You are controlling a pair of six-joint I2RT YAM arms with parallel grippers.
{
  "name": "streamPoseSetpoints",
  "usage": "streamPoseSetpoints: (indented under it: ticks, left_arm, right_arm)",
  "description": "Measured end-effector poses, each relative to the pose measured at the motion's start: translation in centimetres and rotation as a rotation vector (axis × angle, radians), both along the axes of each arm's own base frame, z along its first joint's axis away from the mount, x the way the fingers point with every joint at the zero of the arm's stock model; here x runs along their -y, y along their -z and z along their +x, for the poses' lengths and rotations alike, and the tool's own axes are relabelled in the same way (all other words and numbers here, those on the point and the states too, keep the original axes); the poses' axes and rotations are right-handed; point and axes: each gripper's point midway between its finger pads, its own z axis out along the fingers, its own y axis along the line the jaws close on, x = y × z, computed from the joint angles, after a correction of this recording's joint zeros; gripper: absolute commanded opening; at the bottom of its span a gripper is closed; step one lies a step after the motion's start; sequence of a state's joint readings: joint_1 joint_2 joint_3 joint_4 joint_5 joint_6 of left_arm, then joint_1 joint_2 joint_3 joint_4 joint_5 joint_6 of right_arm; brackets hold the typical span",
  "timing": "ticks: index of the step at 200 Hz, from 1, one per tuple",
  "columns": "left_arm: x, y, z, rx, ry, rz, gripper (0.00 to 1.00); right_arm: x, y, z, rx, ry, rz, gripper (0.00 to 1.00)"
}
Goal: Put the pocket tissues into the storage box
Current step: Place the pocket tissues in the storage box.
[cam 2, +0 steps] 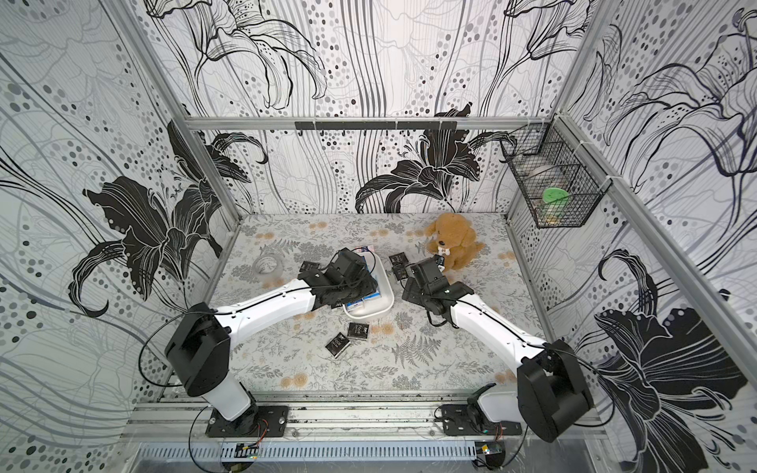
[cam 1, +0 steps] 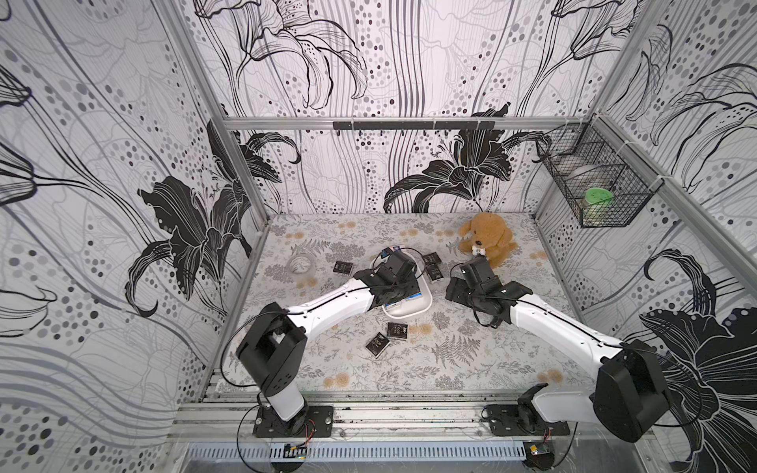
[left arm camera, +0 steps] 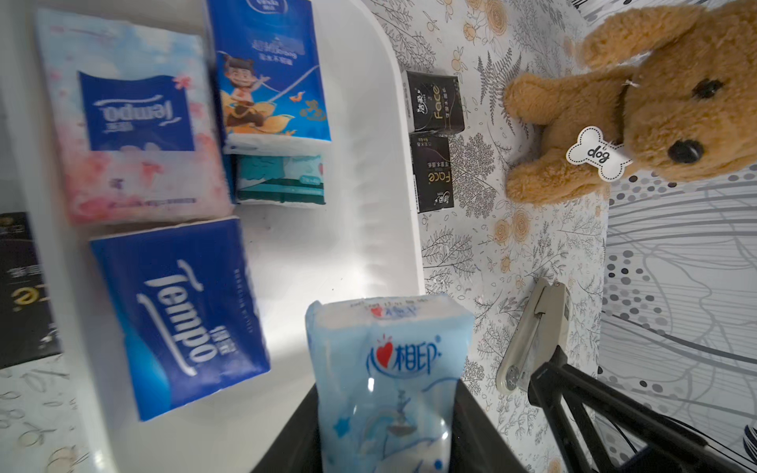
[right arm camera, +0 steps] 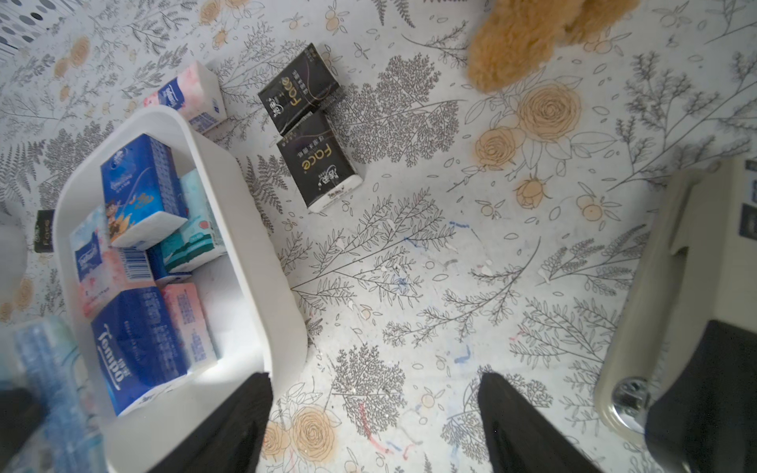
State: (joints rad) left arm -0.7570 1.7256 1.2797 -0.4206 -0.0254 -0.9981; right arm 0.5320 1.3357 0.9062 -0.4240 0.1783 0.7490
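The storage box (left arm camera: 368,229) is smooth white plastic with a soft sheen. The pocket tissues (left arm camera: 180,319) wear glossy film, wrinkled on the light blue packet (left arm camera: 385,368). The toy dog (left arm camera: 655,102) is fuzzy plush. At a top view's upper right, the basket (cam 1: 569,184) is black wire mesh.

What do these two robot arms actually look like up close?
The left arm and right arm match: smooth white shells for the long segments, chunky black housings at the joints, and black jaws at the tips. Thin black cables loop alongside. Each stands on a black plate bolted to a metal rail.
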Motion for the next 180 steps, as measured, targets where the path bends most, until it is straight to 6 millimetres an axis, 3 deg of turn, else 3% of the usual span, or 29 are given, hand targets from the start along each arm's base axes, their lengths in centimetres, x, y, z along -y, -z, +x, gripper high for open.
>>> streamPoseSetpoints:
  ticks: [34,59,87,132,180]
  left_arm:
    - [1.4,3.1,0.9,-0.034,-0.012,0.059,0.46]
    - [0.9,6.0,1.2,-0.072,-0.036,0.135,0.47]
    - [0.3,7.9,1.5,-0.097,-0.055,0.201,0.48]
    - [0.2,8.1,2.5,-0.096,-0.077,0.235,0.57]
    - [0.4,6.5,3.6,-0.073,-0.089,0.227,0.64]
  right_arm:
    - [0.0,0.2,-0.1,-0.004,-0.004,0.002,0.85]
    - [-0.1,0.1,-0.1,-0.002,-0.005,0.003,0.85]
    - [-0.1,0.1,-0.1,-0.002,-0.007,0.002,0.85]
    - [-0.3,0.2,-0.2,-0.007,-0.020,0.010,0.85]
    - [-1.4,0.7,0.1,-0.033,-0.081,0.012,0.78]
